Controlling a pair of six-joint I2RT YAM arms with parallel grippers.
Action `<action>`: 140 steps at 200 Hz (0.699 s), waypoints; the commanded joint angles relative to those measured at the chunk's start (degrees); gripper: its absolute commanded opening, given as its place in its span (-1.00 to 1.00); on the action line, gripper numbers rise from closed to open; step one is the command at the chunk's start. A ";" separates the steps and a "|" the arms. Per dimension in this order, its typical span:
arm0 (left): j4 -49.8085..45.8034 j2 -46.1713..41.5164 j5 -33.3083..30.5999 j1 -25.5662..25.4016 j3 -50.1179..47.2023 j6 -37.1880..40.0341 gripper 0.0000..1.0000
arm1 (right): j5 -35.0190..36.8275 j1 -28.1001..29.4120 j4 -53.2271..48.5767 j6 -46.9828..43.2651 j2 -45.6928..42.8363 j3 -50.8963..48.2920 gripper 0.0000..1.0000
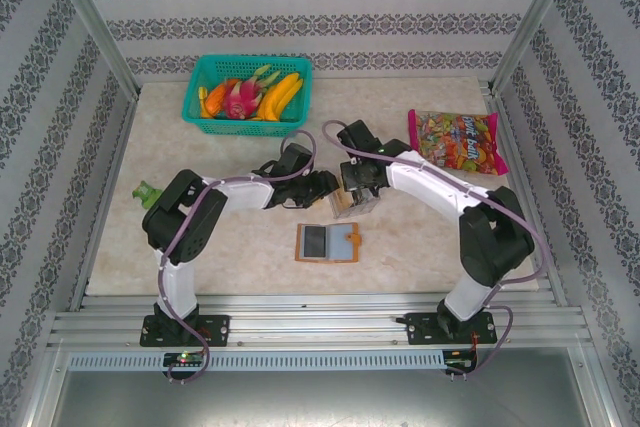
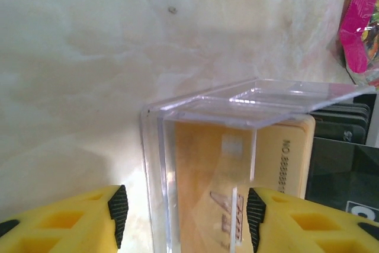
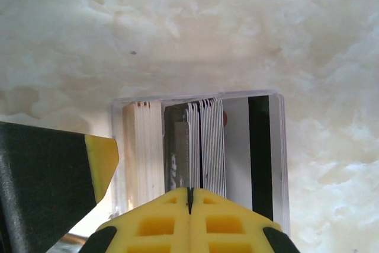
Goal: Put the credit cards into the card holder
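The card holder [image 1: 326, 242] lies open and flat on the table in front of both grippers, with a dark card on its left half. Just behind it stands a clear plastic box [image 3: 195, 96] packed with credit cards [image 3: 211, 140] on edge. My right gripper [image 3: 189, 192] [image 1: 352, 197] is shut at the box's top, just over the cards, holding nothing. My left gripper [image 2: 187, 214] [image 1: 325, 187] straddles the clear box [image 2: 207, 102], jaws open, with the left pad [image 2: 118, 211] a little off the wall.
A green basket of fruit [image 1: 248, 95] sits at the back left. A pink candy bag [image 1: 457, 140] lies at the right. A small green object [image 1: 148, 192] rests near the left edge. Metal frame posts and patterned walls enclose the table.
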 commanded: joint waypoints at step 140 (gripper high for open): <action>43.26 -7.46 18.13 2.60 -9.25 -14.82 0.31 | -37.87 -15.46 28.58 27.18 -22.29 -19.57 -1.00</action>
